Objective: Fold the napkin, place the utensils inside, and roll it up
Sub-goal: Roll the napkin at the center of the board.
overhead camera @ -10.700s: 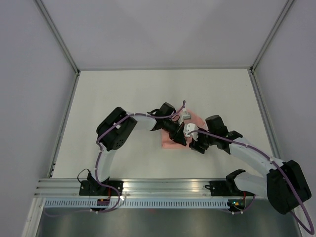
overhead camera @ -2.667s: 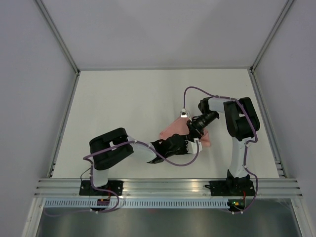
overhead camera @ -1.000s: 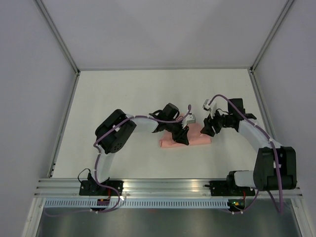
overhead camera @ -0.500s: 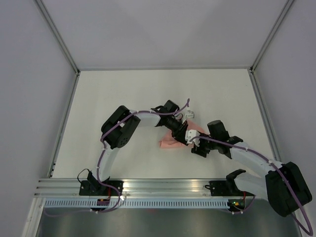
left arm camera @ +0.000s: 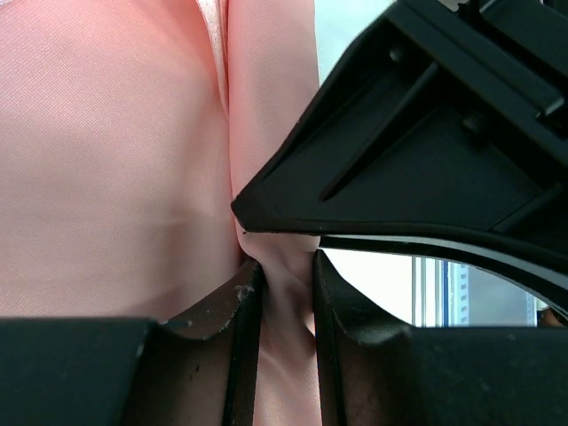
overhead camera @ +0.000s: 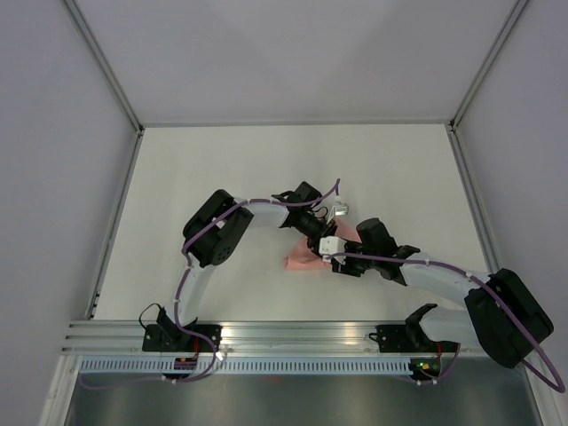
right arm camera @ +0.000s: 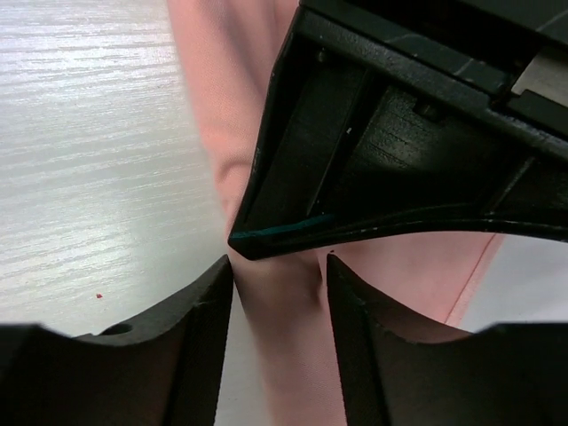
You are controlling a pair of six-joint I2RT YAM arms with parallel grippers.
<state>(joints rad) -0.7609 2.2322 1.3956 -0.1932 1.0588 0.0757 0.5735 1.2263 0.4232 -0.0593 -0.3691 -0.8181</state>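
At mid-table, left end effector (left arm camera: pixel 282 271) pinches the napkin (overhead camera: pixel 298 260); right end effector (right arm camera: pixel 280 266) is still closing on it.

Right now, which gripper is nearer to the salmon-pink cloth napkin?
Neither: both touch the salmon-pink cloth napkin. The left gripper pinches a thin fold of it; the right gripper is closing on a thicker fold, facing the left one.

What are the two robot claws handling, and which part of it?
Both handle the thin salmon-pink cloth napkin. The left gripper squeezes a raised fold of it and the right gripper is closing on another, close together.
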